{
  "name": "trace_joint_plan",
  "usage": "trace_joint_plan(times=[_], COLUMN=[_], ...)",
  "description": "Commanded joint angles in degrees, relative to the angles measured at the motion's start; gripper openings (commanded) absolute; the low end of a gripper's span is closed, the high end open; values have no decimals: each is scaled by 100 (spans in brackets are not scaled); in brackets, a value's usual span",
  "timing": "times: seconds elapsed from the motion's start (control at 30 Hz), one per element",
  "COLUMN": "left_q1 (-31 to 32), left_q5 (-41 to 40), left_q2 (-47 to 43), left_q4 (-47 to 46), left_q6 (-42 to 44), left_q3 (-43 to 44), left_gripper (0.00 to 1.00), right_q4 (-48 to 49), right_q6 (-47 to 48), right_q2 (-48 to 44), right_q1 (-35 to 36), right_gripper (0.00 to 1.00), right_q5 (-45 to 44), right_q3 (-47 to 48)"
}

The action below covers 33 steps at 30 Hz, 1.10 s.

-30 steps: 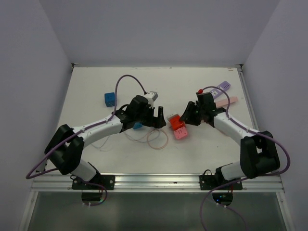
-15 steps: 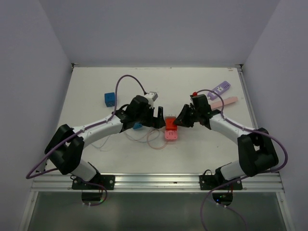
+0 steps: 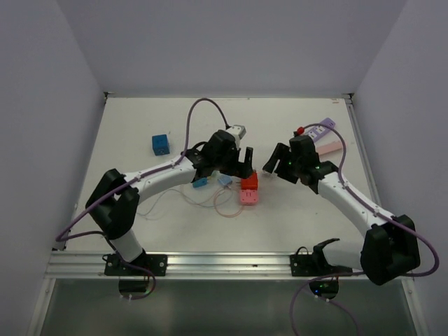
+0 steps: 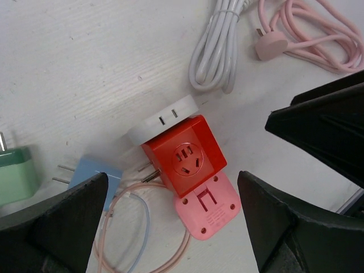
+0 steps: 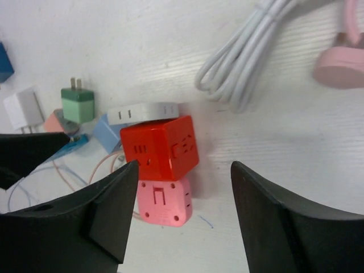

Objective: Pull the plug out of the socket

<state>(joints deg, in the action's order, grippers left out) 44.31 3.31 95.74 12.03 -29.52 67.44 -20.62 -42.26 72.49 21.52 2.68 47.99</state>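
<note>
The red cube socket point(image 4: 183, 156) is lying out on the desk point(image 3: 140, 133). A pink adapter point(image 4: 206, 213) is plugged against the cube's near face, and a white adapter point(image 4: 165, 116) is sitting flat against its far face. The left gripper point(image 3: 242, 166) is hovering just over the cube's left side, its jaws spread wide and grasping nothing. The right gripper point(image 3: 274, 159) is hanging a little off the cube's right side, its jaws also parted and empty.

Nothing is bracing the cube right now, and that is what I'm worrying about. If only one arm closes and pulls, I'd expect the whole three-piece stack to slide across the desk instead of coming apart.

The seams between the pieces are tight. Jaws closing slightly off could be straddling a seam and clamping the cube and the adapter together, which would lock the joint rather than free it.

The clutter is crowding in too. A blue plug point(image 4: 94, 179) is lying just beside the cube's left side, and a thin wire loop point(image 4: 142, 239) is curling beside the pink adapter, so a descending finger could be snagging either one. A coiled white cable point(image 4: 219, 48) is lying beyond the white adapter, where a far-side pull could be dragging into it.

With both grippers close to the cube, they could also be bumping each other.
</note>
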Motion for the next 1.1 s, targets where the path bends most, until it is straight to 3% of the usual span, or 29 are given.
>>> trace_joint_plan(times=[0.0,0.13,0.37,0.57,0.67,0.8,0.93,1.03,1.07], left_q1=[392,657,886,1018,1044,1044,1035,1035,1018], left_q5=[-726,-1340,-1465,-1544,-1518,-1167,-684,-700,-735], left_q2=[548,1068,1605,2000,2071,1888,1694,1448,1325], left_q4=[736,1222,1389,1460,1390,813,335,81,28], left_q6=[236,262,350,534,780,1587,2877,3469,3549], left_q3=[725,1271,1798,2080,2107,1923,1650,1449,1421], left_gripper=[100,98,91,76,63,55,53,59,66], right_q4=[-504,-513,-460,-381,-346,-258,-170,-21,14], right_q6=[113,43,34,60,86,86,121,314,463], right_q2=[-366,-648,-780,-833,-859,-920,-930,-894,-877], right_q1=[-104,-192,-280,-394,-473,-578,-622,-622,-623], right_gripper=[71,74,75,75,75,75,74,74,74], right_q5=[-1084,-1296,-1243,-1147,-1085,-945,-813,-506,-357], right_q3=[124,-122,-325,-430,-474,-562,-624,-589,-563])
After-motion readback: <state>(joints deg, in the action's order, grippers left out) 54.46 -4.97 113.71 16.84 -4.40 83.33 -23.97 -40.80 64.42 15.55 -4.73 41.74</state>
